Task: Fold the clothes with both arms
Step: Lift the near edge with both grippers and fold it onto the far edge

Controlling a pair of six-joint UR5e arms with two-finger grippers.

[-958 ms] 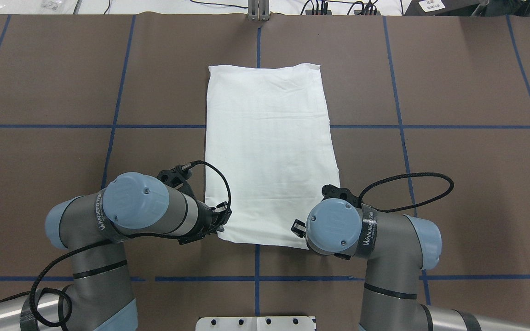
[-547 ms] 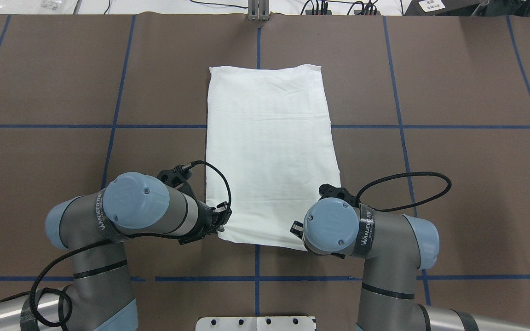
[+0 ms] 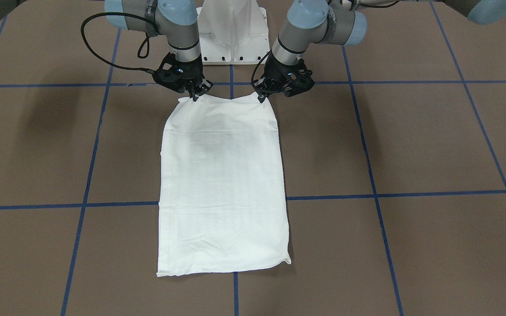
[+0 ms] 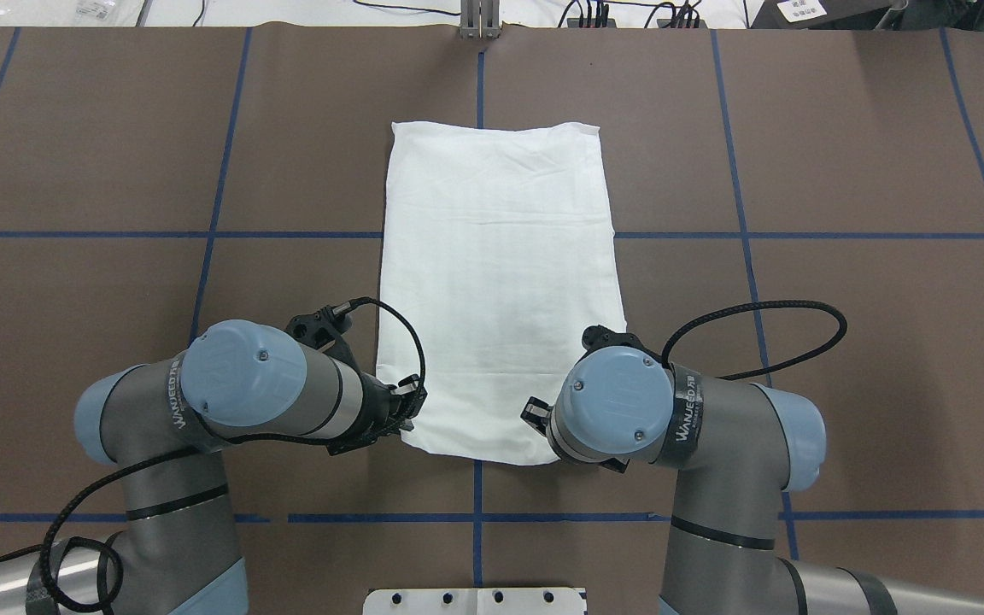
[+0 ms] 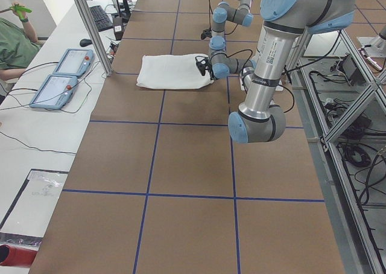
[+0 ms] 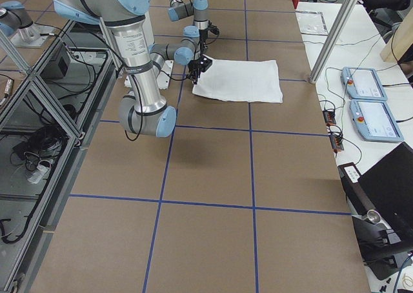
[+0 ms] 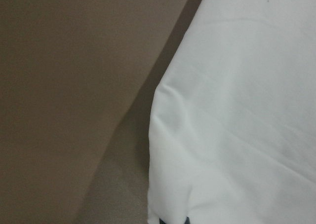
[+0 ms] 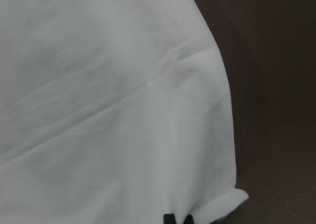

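1. The shirt (image 3: 222,184), already narrowed to a long strip, lies flat on the worktop (image 3: 411,145), straight out from the white base (image 3: 231,39).
2. The left pincer (image 3: 262,95) and right pincer (image 3: 195,94) each look clamped on a shirt corner at the edge nearest the base.
3. Likely step: folding end over end. Next, lift both corners evenly and carry them away from the base.
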